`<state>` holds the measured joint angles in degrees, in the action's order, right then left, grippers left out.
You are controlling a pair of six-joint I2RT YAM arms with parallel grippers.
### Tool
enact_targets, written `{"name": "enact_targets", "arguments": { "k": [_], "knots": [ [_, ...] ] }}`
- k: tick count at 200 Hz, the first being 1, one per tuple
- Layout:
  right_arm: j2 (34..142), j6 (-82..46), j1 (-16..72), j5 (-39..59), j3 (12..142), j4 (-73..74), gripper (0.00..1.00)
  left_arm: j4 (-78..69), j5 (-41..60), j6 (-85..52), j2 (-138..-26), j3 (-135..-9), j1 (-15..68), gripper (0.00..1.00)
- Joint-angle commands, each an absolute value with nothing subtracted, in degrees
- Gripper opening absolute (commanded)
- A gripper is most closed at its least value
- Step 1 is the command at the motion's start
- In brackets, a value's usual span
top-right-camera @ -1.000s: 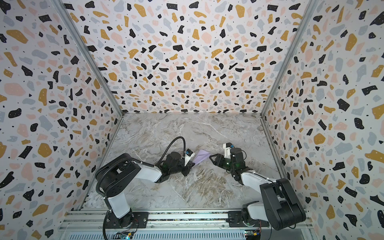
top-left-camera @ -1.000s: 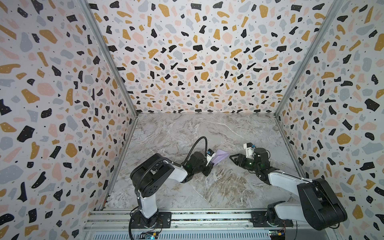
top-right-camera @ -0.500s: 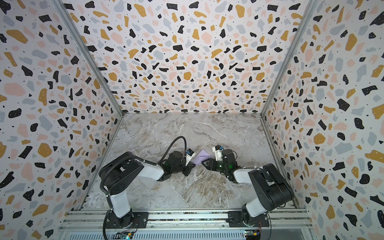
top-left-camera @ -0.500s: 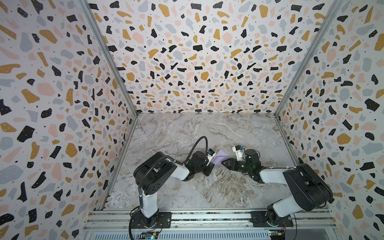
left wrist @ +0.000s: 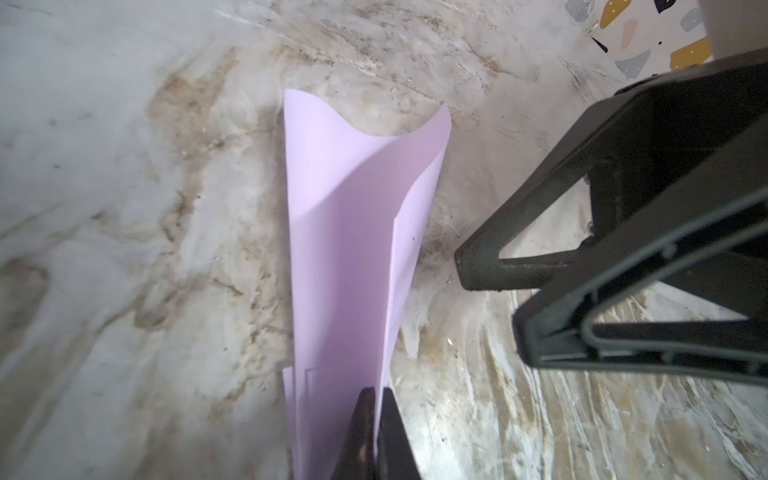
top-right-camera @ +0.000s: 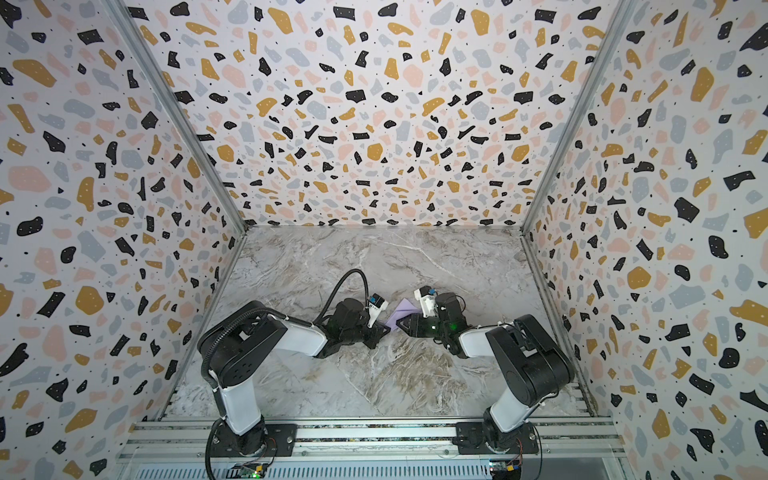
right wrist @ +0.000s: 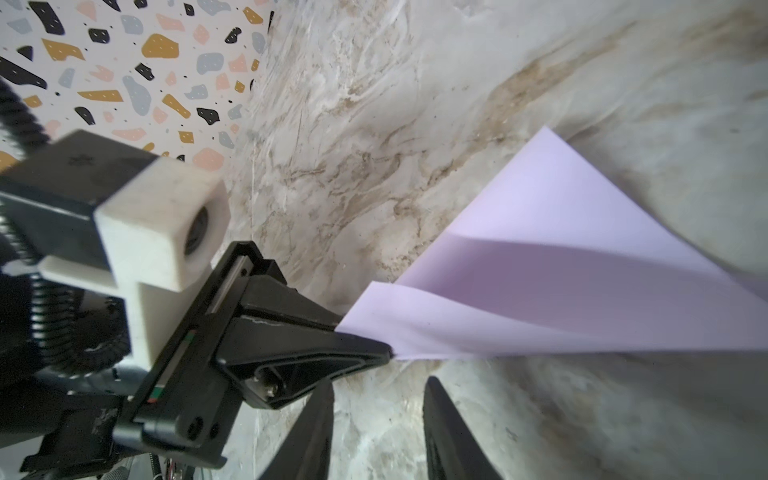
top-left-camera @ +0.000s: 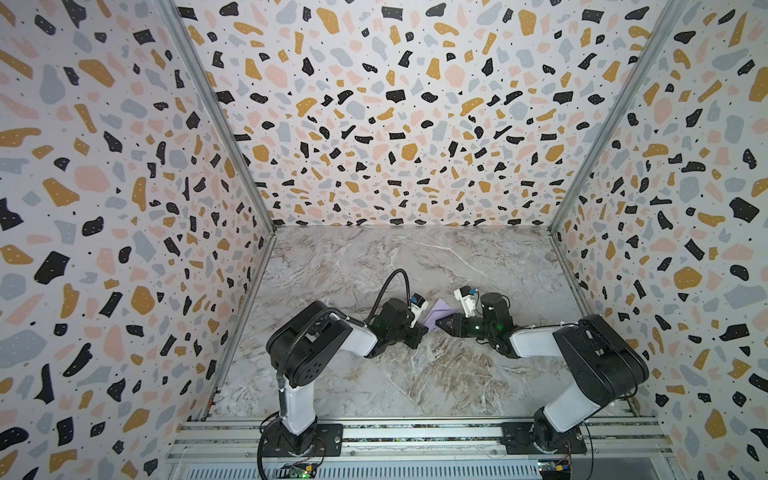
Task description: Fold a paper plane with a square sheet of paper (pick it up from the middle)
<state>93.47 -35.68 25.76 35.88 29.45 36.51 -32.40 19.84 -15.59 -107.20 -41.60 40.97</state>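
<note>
Just changed: my right gripper (right wrist: 380,395) has swung in from well apart to just beside the sheet of paper (left wrist: 353,232), jaws narrowing.
Right grip: part open, only table (right wrist: 374,124) between the fingers.
Left gripper (left wrist: 374,399): clamped tight on the sheet's end.
Sheet: curled, half folded, low over the table.
Meaning: I judge a second grip is coming, for the next crease.

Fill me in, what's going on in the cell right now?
Mid-fold on a paper plane. The left gripper is shut on one end of the part-folded lilac paper, low by the marble table. The right gripper sits close beside it, jaws apart, nothing between them, not touching the paper.
</note>
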Motion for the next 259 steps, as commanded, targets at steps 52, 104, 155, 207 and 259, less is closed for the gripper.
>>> {"name": "enact_targets", "arguments": {
  "k": [52,104,155,207,259],
  "knots": [
    [100.1,-40.2,26.0,43.0,32.5,47.1,0.33,-21.4,23.1,-21.8,-110.8,-45.4,39.6,0.01],
    [103.0,-41.3,26.0,44.0,33.6,48.7,0.31,-19.5,24.2,-22.5,-112.0,-45.9,39.3,0.02],
    [105.0,-42.8,25.6,42.4,34.1,48.9,0.3,-18.0,24.3,-22.5,-112.3,-45.7,39.1,0.05],
    [106.7,-44.6,24.6,41.2,33.9,48.1,0.3,-17.9,24.8,-22.4,-112.3,-45.2,38.9,0.11],
    [107.2,-44.5,24.5,39.6,34.4,45.3,0.29,-17.5,25.2,-22.5,-112.5,-45.4,38.9,0.13]
  ]
}}
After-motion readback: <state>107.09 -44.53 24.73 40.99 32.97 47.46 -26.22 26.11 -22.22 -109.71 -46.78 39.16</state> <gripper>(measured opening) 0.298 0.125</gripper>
